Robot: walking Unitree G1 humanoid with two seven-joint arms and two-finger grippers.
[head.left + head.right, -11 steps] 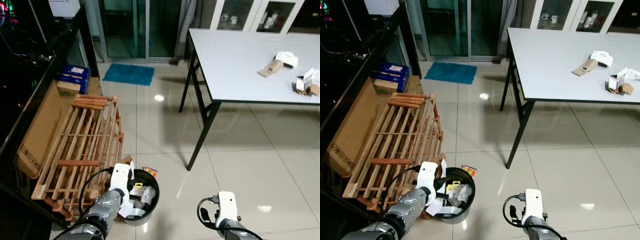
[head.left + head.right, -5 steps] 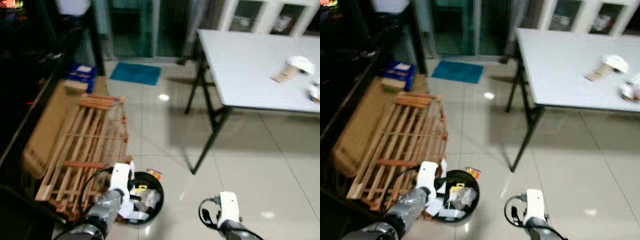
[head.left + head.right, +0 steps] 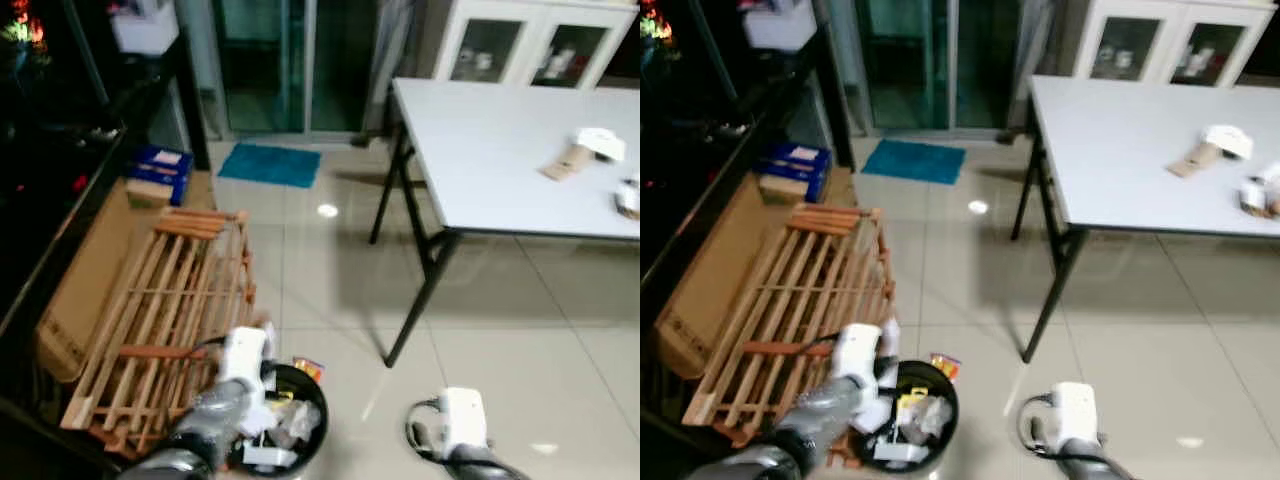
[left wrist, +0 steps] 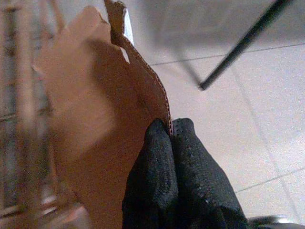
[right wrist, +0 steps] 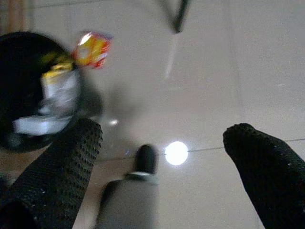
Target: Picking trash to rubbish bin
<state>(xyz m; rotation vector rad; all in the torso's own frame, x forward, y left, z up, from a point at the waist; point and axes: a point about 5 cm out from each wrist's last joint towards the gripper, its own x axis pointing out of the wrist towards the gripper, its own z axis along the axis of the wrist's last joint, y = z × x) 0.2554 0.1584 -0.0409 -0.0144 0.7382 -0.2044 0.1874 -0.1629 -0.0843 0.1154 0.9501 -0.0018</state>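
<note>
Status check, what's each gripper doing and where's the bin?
Left gripper shut on cardboard piece beside the bin. Right gripper open over floor. Wrapper lying by bin.

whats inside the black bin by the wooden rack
The black bin holds crumpled clear plastic, white paper and a yellow wrapper. Anything beneath that pile is covered. The left arm hides part of its rim.
</note>
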